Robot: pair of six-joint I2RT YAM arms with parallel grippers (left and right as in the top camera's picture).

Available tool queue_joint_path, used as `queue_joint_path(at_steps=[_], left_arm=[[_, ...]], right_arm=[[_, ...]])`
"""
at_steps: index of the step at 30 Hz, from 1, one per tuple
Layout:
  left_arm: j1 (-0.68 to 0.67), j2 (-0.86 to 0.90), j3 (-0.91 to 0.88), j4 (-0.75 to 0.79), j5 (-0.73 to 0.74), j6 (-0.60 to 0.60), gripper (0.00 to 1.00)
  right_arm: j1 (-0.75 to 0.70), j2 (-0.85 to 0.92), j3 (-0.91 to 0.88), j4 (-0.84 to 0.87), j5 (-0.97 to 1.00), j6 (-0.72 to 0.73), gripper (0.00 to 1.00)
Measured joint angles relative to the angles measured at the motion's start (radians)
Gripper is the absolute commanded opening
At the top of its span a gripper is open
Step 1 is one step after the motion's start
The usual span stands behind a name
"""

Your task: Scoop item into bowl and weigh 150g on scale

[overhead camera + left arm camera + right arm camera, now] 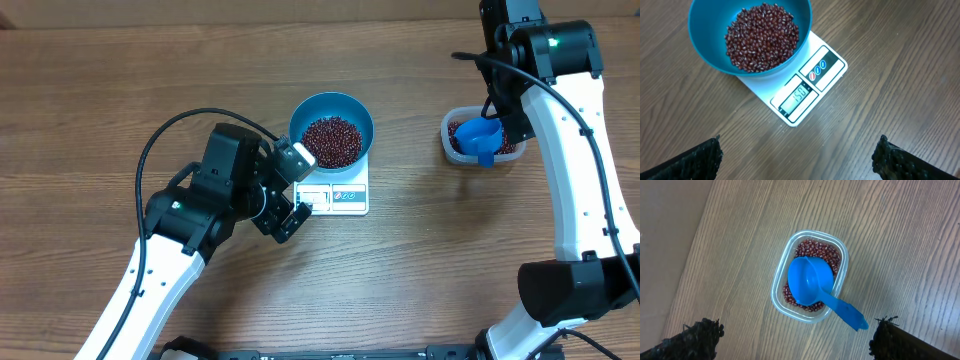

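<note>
Your left fingers point(700, 160) stand spread wide and hold nothing, poised over bare table point(900, 90) just in front of the scale point(827, 75), so that wrist camera looks straight at the display window point(799, 95). Its digits appear to match the target weight, though they are small, so check them before you trust it. Beyond the display, the bowl point(702, 35) sits on the scale's platform with the beans point(762, 35) heaped in its bottom, which is where the load has to rest for the reading to count. Your right fingers point(695, 337) are likewise wide apart and empty, held high above the clear tub point(781, 275) well off to that side. The scoop point(812, 282) lies in the tub on the leftover beans, cup inside and handle poking over the rim, parked where it spills nothing. Judging by this, the weighing looks finished; hold both arms clear of the bowl so nothing nudges the reading.
</note>
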Motion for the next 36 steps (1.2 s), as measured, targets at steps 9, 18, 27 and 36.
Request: queue_joint_path(at_steps=[9,18,27,36], left_arm=[[0.000,-0.087,-0.002,0.002,-0.055,-0.071,1.00],[0.000,-0.167,-0.039,0.067,-0.150,-0.169,1.00],[0.013,-0.262,-0.080,0.158,-0.267,-0.271,1.00],[0.199,-0.469,-0.290,0.446,-0.281,-0.297,0.99]], right_arm=[[0.000,0.000,0.000,0.000,0.000,0.000,1.00],[0.000,0.000,0.000,0.000,0.000,0.000,1.00],[0.000,0.000,0.000,0.000,0.000,0.000,1.00],[0.000,0.000,0.000,0.000,0.000,0.000,1.00]])
